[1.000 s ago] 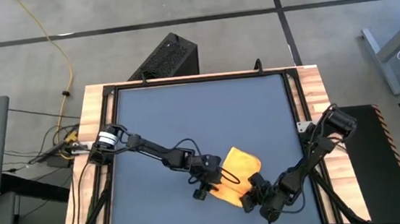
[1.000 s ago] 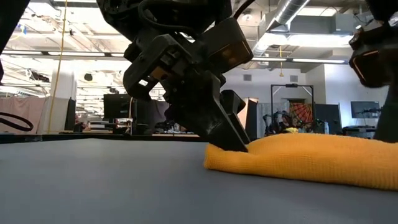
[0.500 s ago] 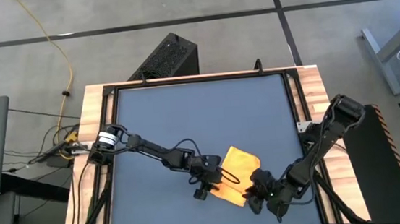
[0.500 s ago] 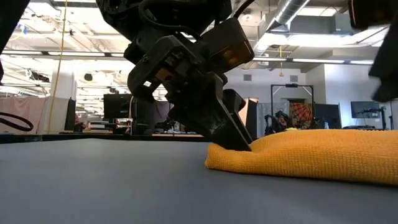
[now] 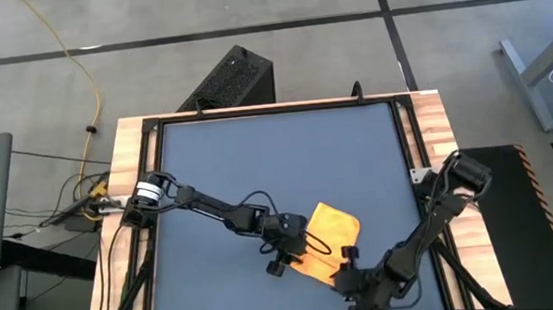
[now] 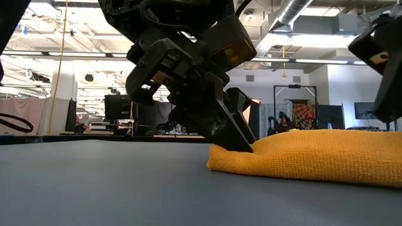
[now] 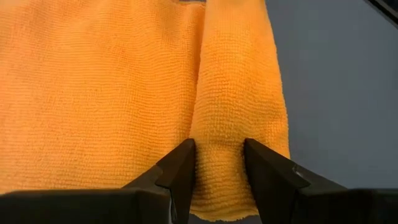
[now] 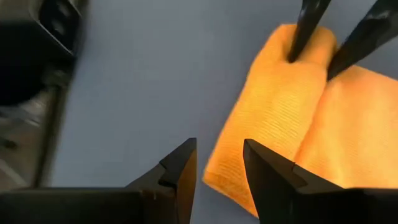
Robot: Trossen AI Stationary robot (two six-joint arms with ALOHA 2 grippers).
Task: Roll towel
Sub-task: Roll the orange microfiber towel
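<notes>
**Roll started: left tool on the rolled edge, right tool short of it**

Worktop (image 5: 257, 157): dark blue, bare but for the cloth, wood-and-black frame around it. It fills the centre of the high view.

Room: open workshop floor behind in the low view, with ceiling lights, monitors and racks. A black box sits just above the worktop's top edge in the high view.

Towel (image 5: 326, 241): yellow, lower centre-right of the high view, near the worktop's bottom edge. Its lower-left edge is turned over into a thick fold (image 7: 239, 112), so the roll looks barely begun. The fold's long axis runs diagonally, upper left to lower right, in the high view.

Left tool (image 5: 287, 249): at the fold's upper-left end, narrow, fingers (image 7: 180, 171) pinching the fold between them.

Right tool (image 5: 360, 283): just below and right of the towel, off the cloth. Fingers (image 8: 180, 168) narrowly apart, nothing between them. The fold's free end lies straight ahead of it.

Key relation: the left arm already has one end; the right is nearer the other end and would need to close in before both can turn the fold over the flat part.
</notes>
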